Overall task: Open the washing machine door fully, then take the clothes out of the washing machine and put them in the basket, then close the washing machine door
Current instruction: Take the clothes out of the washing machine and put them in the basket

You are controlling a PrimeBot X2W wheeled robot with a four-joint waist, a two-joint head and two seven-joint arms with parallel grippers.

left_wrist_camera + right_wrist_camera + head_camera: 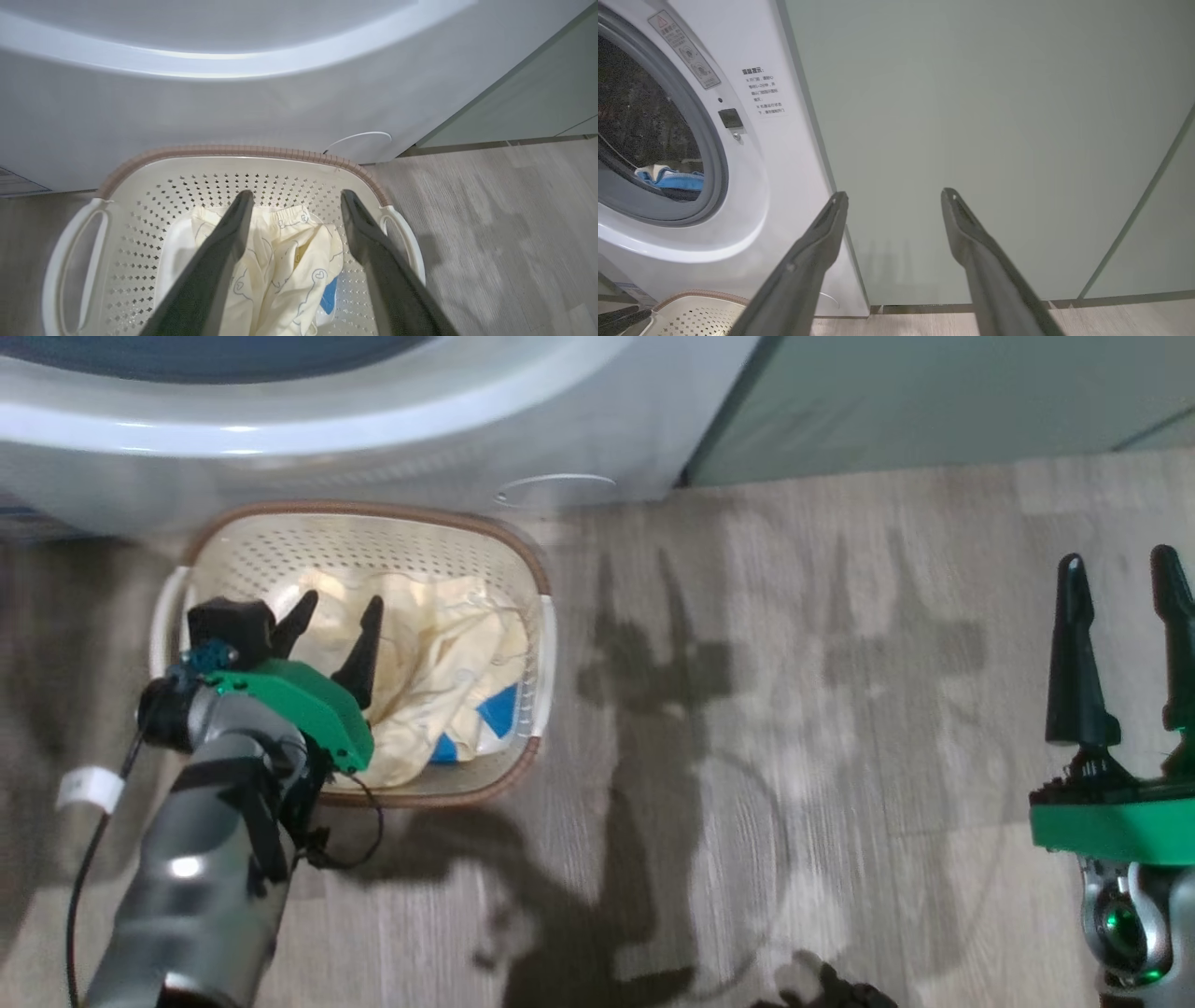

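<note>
The washer [392, 439] stands with its drum mouth uncovered. The basket [373, 511] sits on the floor right against its front, likely so garments travel a short way. Pale yellow clothes [448, 681] lie in the basket, and a blue-edged piece [672, 178] lies at the drum's lip, so unloading looks unfinished. The left gripper [342, 607] hangs over the basket, jaws spread and empty, consistent with a drop. The right gripper [1120, 560] waits aside, jaws wide, holding nothing.

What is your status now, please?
Left gripper open, empty, over basket. Right gripper open, idle. Yellow clothes in basket; blue cloth in washing machine drum. No obstacle seen.
</note>
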